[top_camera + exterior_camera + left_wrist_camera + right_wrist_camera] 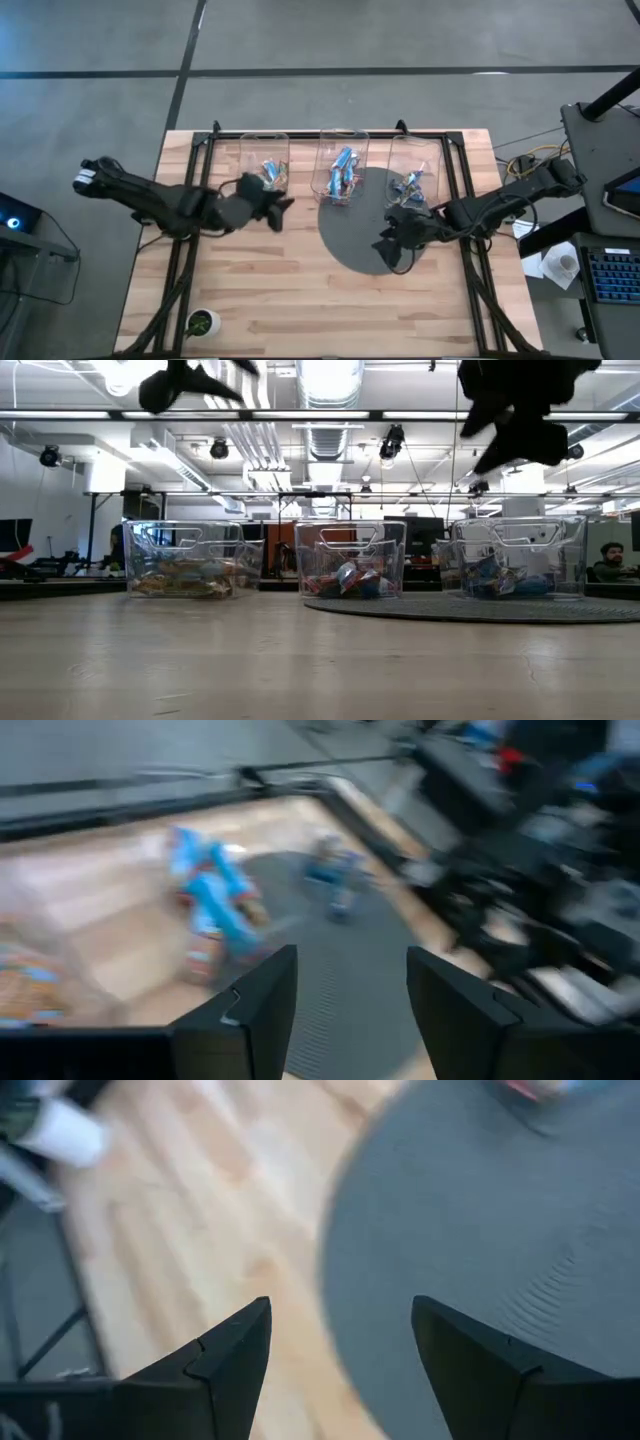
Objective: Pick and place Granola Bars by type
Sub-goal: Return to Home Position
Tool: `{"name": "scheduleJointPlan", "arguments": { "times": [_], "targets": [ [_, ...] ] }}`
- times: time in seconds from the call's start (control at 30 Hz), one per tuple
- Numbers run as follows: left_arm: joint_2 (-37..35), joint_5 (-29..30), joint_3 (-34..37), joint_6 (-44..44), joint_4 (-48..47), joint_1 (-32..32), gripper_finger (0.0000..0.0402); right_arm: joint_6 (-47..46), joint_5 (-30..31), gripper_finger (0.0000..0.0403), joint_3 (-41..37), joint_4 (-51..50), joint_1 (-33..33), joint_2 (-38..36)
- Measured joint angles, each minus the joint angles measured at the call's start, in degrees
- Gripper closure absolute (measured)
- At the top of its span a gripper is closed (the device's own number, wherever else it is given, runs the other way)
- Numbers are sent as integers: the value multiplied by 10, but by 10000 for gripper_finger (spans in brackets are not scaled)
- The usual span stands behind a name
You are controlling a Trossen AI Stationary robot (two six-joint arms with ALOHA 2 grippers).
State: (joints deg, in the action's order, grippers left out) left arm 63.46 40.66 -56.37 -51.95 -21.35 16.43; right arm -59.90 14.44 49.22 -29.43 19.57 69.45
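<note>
High view puts the left gripper (278,207) in the air above the bench (290,300), just on the near side of the left bin (248,160). The right gripper (390,243) hangs over the grey mat (345,245), near the right bin (432,155). Each wrist view shows that arm's two fingers spread apart with nothing between them, so both grippers are released and carry no load. The Granola Bars (343,168) lie inside the three clear bins, with a heap also in the middle bin (325,150). I can pick out none lying loose on the wood or the mat, so the sorting looks finished and only the retreat of the arms is left. To do that well, each arm should stay high enough to clear the bin rims. It should draw back toward its own side of the bench, away from the bins and away from the other arm. The left gripper sits well above the bin rims, so a sideways sweep at its present height would pass over the bins; lifting before swinging is not needed. The black frame rails (200,170) along the bench edges want a wide berth as the elbows fold. Leaving the fingers released is fine, since nothing is held that could drop.
</note>
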Motion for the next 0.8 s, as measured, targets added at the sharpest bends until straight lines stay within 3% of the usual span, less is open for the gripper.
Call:
{"name": "scheduleJointPlan", "arguments": {
  "times": [0.17, 0.23, 0.3, 0.43, 0.53, 0.8],
  "targets": [
    [0, -3, 19, 45, 91, 64, 230, 132, -79, 170, 19, 101, -9, -6],
    [0, -39, 52, 64, 161, 67, 230, 147, -121, 170, 2, 122, -30, -11],
    [1, -99, 102, 82, 262, 62, 230, 149, -162, 170, -31, 148, -58, -15],
    [8, -199, 217, 120, 523, 36, 230, 144, -255, 170, -112, 301, -98, -49],
    [-1, -233, 282, 144, 647, 10, 230, 137, -265, 170, -168, 373, -115, -98],
    [-81, -278, 381, 123, 664, -61, 230, 150, -254, 170, -257, 350, -167, -279]
  ]
}}
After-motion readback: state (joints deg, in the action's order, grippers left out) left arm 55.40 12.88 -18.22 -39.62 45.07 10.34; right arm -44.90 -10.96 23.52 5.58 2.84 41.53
